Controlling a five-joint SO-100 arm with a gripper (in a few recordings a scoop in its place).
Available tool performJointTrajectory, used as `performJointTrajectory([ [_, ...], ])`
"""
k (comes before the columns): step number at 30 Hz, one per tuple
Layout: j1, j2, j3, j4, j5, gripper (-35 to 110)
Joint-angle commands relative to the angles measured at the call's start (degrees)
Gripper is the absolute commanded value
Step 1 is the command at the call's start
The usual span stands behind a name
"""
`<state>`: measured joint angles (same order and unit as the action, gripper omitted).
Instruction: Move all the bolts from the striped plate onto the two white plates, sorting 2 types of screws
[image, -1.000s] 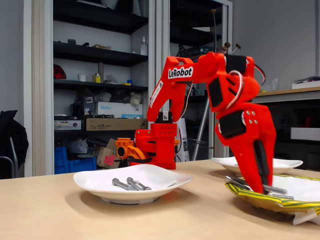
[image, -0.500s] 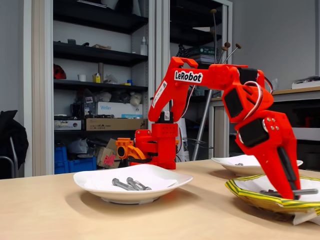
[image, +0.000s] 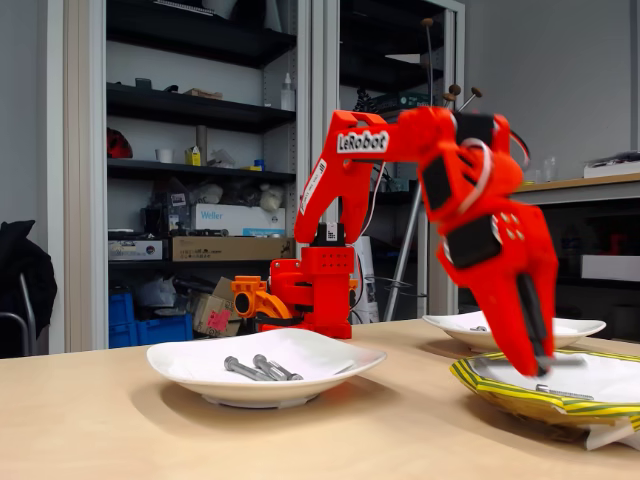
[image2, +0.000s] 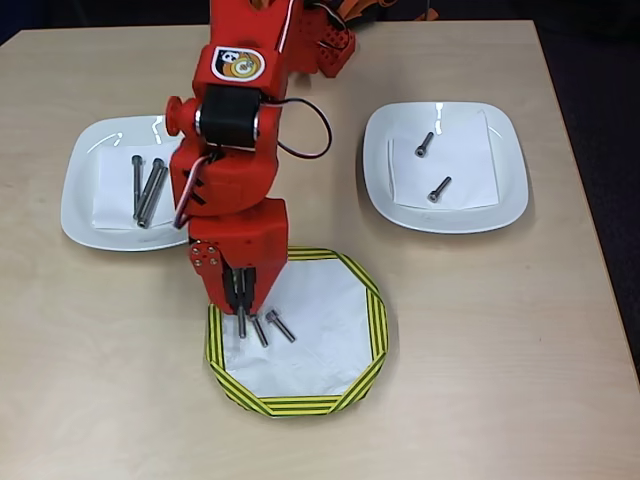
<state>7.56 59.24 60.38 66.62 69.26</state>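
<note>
Gripping a long bolt (image2: 241, 322) over the striped plate (image2: 375, 330), the tool (image2: 241, 303) stands closed on it.
Two short bolts (image2: 271, 327) lie beside it; both white plates (image2: 500, 200) on either side of the arm hold sorted bolts.

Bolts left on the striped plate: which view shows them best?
Overhead view: three bolts lie plain against the white inside of the striped plate, one at the tool tip. The fixed view is near edge-on, so only one bolt shows over the rim.
</note>
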Motion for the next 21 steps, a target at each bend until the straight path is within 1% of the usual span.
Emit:
performJointTrajectory([
  [1, 3.6, 8.3, -2.5, 6.8, -2.4, 0],
  [5, 7.6, 15.0, 2.1, 14.3, -3.8, 0],
  [11, 14.4, 25.0, 15.5, 20.9, -5.3, 0],
  [14, 18.1, 27.3, 21.4, 20.4, -7.8, 0],
  [18, 21.8, 27.3, 26.0, 15.6, -11.9, 0],
  [21, 22.9, 26.5, 26.5, 13.0, -14.6, 6],
])
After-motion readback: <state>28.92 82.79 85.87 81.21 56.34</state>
